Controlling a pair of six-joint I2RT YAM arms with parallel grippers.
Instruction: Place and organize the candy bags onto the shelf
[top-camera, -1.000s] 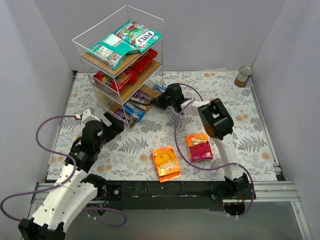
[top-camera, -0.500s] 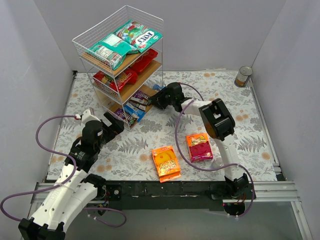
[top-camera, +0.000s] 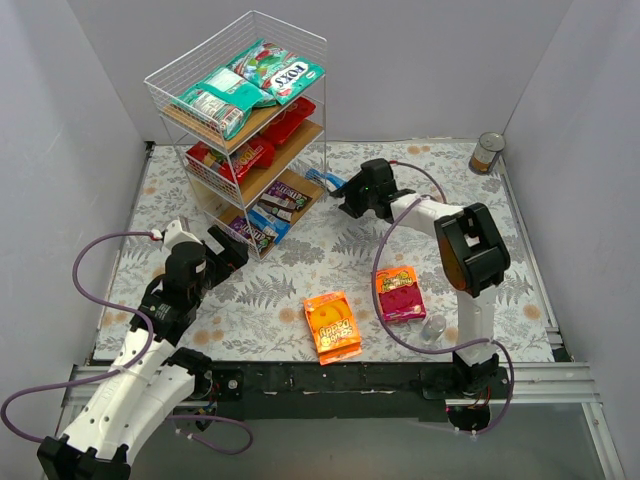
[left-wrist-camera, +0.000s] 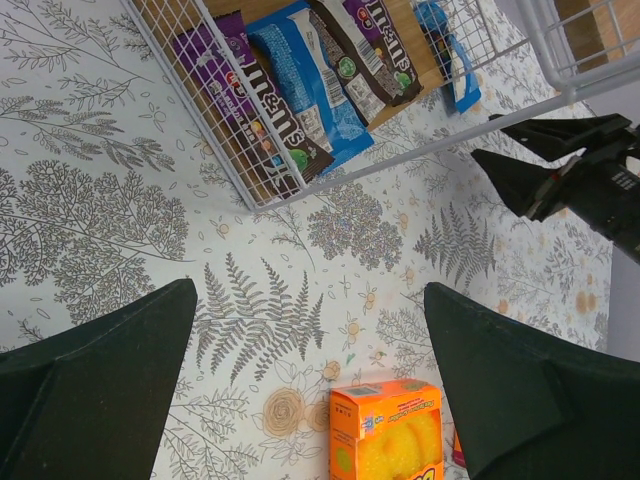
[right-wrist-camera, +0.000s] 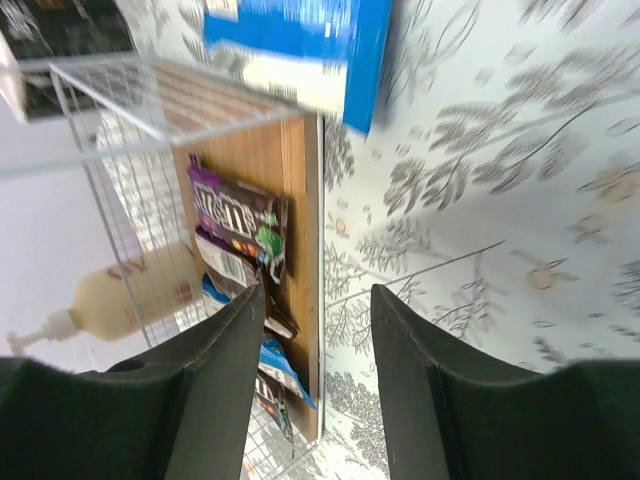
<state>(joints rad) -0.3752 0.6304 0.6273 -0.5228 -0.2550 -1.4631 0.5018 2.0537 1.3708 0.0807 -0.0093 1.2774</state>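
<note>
**Both Grippers Empty Beside Shelf**

Overhead only: shelf upper left, teal bags on top tier; orange bag and pink-orange bag loose at lower centre; right gripper outstretched just right of shelf.

Left wrist: left gripper spread wide, empty; purple packs in bottom tier, upper centre.

Right wrist: fingers parted, nothing held; blue pack blurred at top.

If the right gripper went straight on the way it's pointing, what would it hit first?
Probably the small blue pack at the corner of the shelf, on its bottom tier. It lies right ahead of the open right gripper, though depth is unclear.
</note>
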